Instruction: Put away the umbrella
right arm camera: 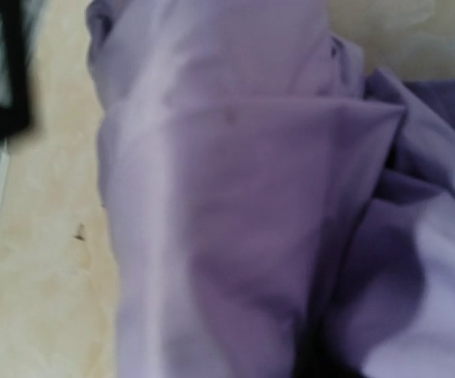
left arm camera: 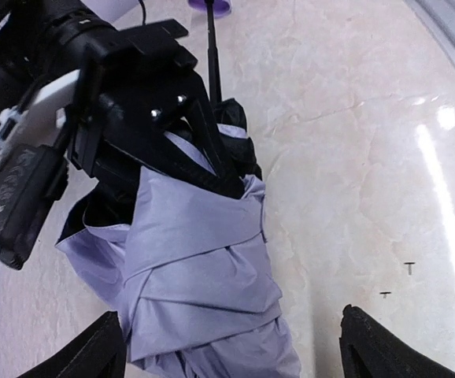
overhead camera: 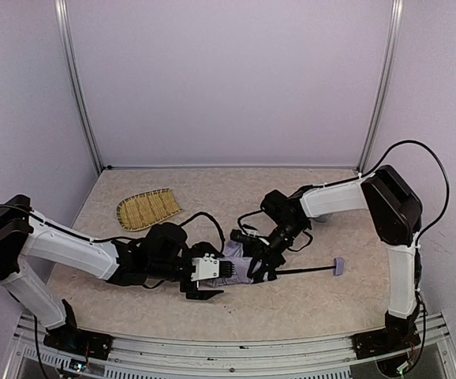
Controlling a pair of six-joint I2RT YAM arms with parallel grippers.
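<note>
Left tool stands wide open and holds nothing. Its two dark fingers are spread to either side of the near end of the umbrella. One finger sits just beside the edge of the fabric. The other is apart from it, over bare tabletop.

The umbrella lies on the tabletop near the front middle, between the two arms. Its canopy is gathered into a lavender bundle of overlapping folds, with some black showing at the far end. A thin black shaft sticks out of that end and runs toward the right side. It ends in a small lavender handle that rests on the tabletop, well apart from both tools.

Right tool comes down onto the far end of the canopy, where the shaft leaves it. Its jaws are narrow, with the tips drawn together on a fold of fabric, so it appears to pinch the umbrella there.

The right wrist view is filled by blurred lavender fabric, with a strip of tabletop along its left side. The tool's own fingers cannot be made out in it.

From above, the left arm reaches in from the left and the right arm from the back right, and both meet at the canopy. A woven tray lies on the tabletop at the back left, well apart from the umbrella.
</note>
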